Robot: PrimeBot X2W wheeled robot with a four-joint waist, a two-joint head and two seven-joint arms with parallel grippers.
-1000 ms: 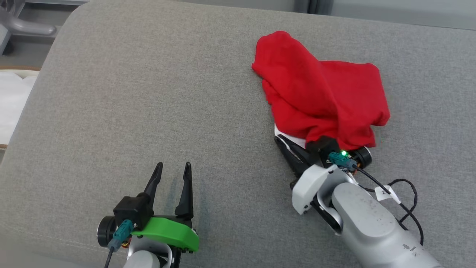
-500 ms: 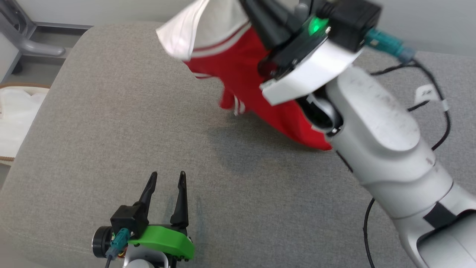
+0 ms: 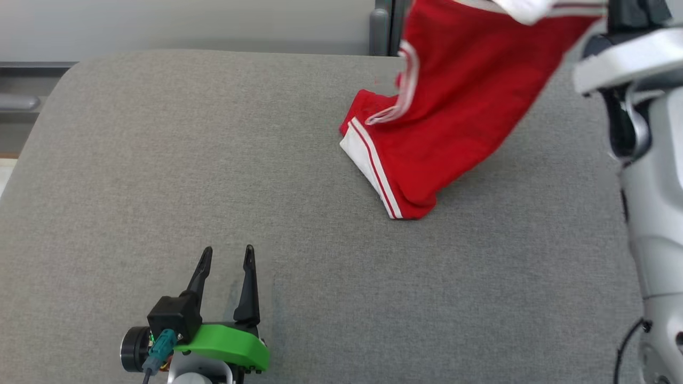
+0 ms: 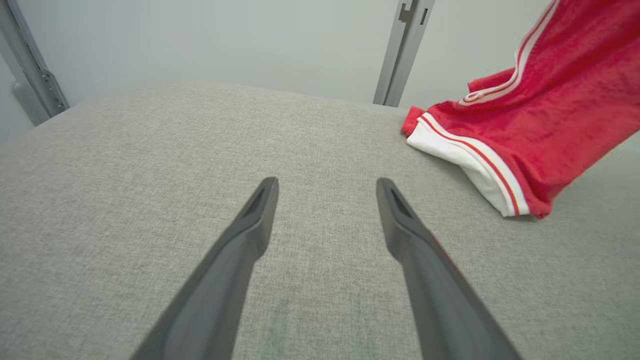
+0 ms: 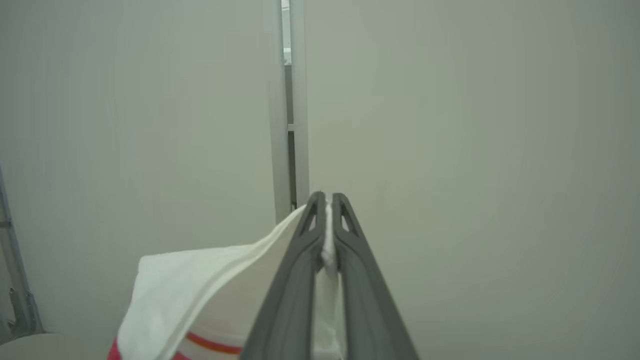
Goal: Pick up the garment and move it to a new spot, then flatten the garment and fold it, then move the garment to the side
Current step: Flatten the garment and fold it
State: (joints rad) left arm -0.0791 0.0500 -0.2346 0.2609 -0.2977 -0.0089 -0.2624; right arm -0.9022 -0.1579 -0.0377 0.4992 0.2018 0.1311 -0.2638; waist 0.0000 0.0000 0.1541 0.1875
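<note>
Head view: red garment (image 3: 453,106) hangs down from 1 o'clock, its lower hem resting on the grey cushion (image 3: 213,160). Left gripper (image 3: 228,249) sits at 7 o'clock, fingers spread wide, empty.
Left wrist view: garment at 2 o'clock, white-trimmed hem touching the cushion. It looks soft, light and limp.
Right wrist view: right gripper (image 5: 325,196) is pinched tight on a white band, probably the waistband. Taking a second corner should stop it bunching.

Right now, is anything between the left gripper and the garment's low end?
Nothing visible. Bare cushion runs from the open left gripper to the garment, whose low end rests on it; the right gripper holds its white band up.
</note>
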